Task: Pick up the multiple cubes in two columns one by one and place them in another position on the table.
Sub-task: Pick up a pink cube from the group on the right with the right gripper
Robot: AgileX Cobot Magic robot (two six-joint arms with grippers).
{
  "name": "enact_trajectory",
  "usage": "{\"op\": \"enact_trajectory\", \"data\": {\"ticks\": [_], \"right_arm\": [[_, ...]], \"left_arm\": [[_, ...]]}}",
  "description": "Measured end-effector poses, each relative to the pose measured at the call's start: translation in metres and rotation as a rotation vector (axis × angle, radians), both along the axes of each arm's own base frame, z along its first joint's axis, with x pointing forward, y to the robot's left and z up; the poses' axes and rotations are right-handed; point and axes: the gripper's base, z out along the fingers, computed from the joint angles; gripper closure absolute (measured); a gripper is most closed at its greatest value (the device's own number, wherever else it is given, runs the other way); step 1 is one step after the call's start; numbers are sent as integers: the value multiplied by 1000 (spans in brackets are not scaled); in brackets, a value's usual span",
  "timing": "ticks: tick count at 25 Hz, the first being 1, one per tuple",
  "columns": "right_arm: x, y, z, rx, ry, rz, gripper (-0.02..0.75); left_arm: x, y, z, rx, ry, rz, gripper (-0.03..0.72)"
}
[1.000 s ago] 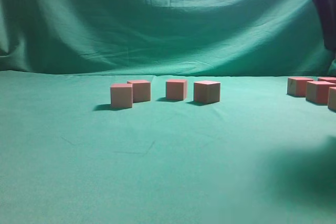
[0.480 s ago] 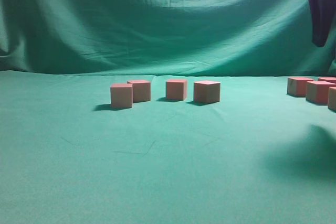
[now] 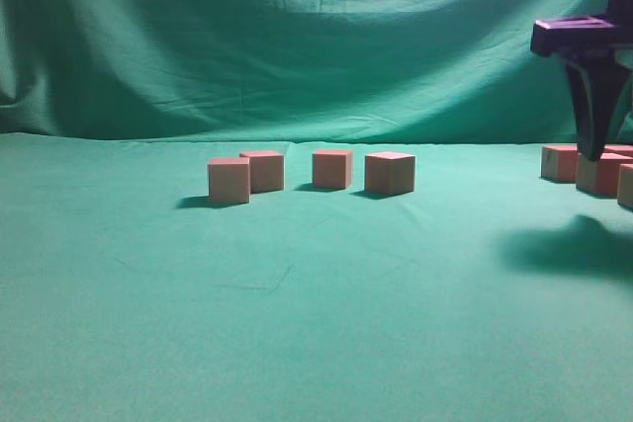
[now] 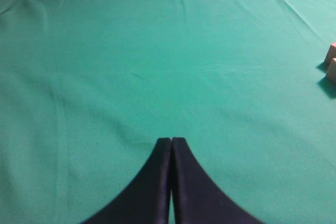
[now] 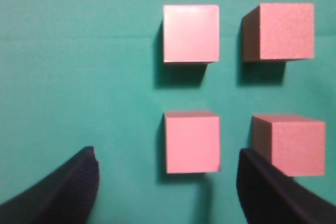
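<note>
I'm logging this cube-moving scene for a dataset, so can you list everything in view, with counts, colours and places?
Moved cubes: four, salmon-red tops with tan sides, loose row at mid-table in the exterior view.
Cubes in columns: four whole ones in two columns, salmon-red, plus two more cut off at the top edge, under the right wrist camera.
Table: one, teal-green cloth, slightly wrinkled.
Backdrop: one, draped green cloth behind the table.
Right end effector: dark, open, hanging above the columns.
Left end effector: dark, shut, over bare cloth.

pincer seemingly above right cubes
</note>
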Motion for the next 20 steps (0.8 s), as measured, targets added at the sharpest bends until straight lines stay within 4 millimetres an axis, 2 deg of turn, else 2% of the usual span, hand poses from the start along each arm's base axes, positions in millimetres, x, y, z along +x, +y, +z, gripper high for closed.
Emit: {"op": "enact_trajectory", "data": {"ticks": [4, 9, 15, 20], "right_arm": [[3, 1, -10, -14, 19, 9, 204], [5, -1, -9, -15, -3, 13, 204], [11, -17, -9, -18, -11, -21, 204], [11, -15, -9, 2, -15, -6, 204]], "left_arm": [[0, 0, 0, 0, 0, 0, 688], [0, 0, 0, 0, 0, 0, 688], [0, 0, 0, 0, 0, 0, 688], [0, 0, 0, 0, 0, 0, 688]]}}
